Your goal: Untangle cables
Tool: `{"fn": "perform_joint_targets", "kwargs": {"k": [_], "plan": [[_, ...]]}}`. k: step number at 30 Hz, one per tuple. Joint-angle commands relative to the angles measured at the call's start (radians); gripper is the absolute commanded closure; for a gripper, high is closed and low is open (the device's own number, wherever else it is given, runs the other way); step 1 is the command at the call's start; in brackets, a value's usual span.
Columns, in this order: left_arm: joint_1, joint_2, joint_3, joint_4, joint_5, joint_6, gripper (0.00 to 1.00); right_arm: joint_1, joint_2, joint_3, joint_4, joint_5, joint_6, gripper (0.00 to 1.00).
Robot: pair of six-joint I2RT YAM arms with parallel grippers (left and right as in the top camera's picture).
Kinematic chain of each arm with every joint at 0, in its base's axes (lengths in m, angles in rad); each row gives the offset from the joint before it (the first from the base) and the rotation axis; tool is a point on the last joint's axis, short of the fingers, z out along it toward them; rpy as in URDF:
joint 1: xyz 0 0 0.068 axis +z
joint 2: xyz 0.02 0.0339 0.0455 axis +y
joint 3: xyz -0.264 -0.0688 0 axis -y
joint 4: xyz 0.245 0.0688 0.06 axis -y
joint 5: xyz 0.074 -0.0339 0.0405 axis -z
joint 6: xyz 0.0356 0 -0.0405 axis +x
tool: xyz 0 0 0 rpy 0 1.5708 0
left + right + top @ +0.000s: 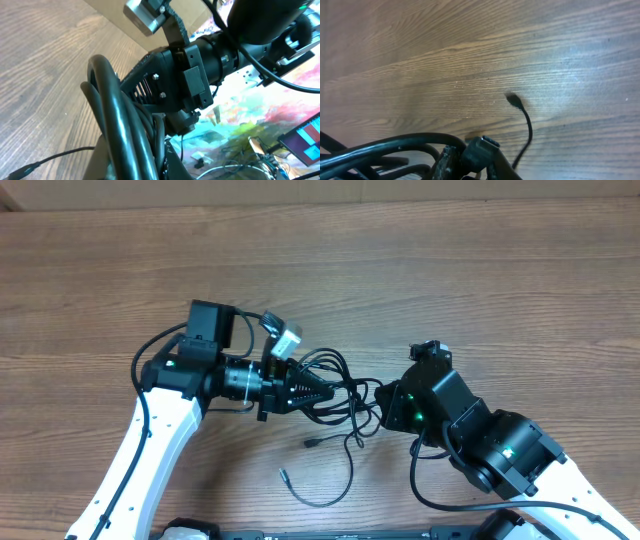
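Main risk: if both grippers close on the same clump, a straight pull apart would probably cinch the knot instead of opening it. The cables (340, 392) sit bunched at frame centre in the overhead view, with a slack loop (330, 492) trailing to the lower middle and two free plug ends (311, 444) below the clump.

Second risk: a plug catching in a loop as it drags through. Third: thin cord slipping out of a pinch (not much to bite on).

Left gripper (322, 393) is closed to a point, buried in the left side of the bundle, and looks clamped on cord. Right gripper (378, 402) is narrow. The wrist view shows a plug (481, 146) and cords right at its jaws, but it's opening, so I wouldn't call that a grip.

Pose: the left arm comes up from lower left, wrist level, pointing right. The right arm comes from lower right, angled up-left. The tips face each other across the clump, close together.
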Motion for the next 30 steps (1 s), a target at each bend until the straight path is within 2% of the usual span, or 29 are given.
{"fn": "perform_joint_targets", "kwargs": {"k": [1, 6, 14, 15, 19, 23, 27, 30], "plan": [[0.085, -0.028, 0.014, -0.006, 0.180, 0.025, 0.96, -0.068, 0.014, -0.036, -0.086, 0.161, 0.040, 0.87], [0.172, -0.028, 0.014, 0.005, 0.180, -0.035, 0.96, -0.070, 0.014, -0.036, -0.153, 0.126, 0.091, 0.87], [0.200, -0.028, 0.014, 0.001, 0.179, -0.058, 0.96, -0.071, 0.003, -0.035, -0.103, 0.073, 0.081, 0.69], [0.200, -0.028, 0.014, 0.001, 0.179, -0.058, 0.96, -0.071, -0.002, -0.033, -0.103, 0.085, 0.081, 0.61], [0.200, -0.028, 0.014, 0.001, 0.178, -0.058, 0.96, -0.093, -0.010, -0.021, -0.178, 0.150, 0.114, 0.44], [0.200, -0.028, 0.014, 0.000, 0.178, -0.058, 0.96, -0.177, -0.024, -0.005, -0.284, 0.182, 0.193, 0.33], [0.200, -0.028, 0.014, 0.001, 0.178, -0.057, 0.96, -0.228, -0.050, -0.003, -0.235, 0.053, 0.064, 0.25], [0.199, -0.028, 0.014, 0.001, 0.178, -0.056, 0.96, -0.224, -0.058, -0.003, -0.098, -0.205, -0.115, 0.16]]}}
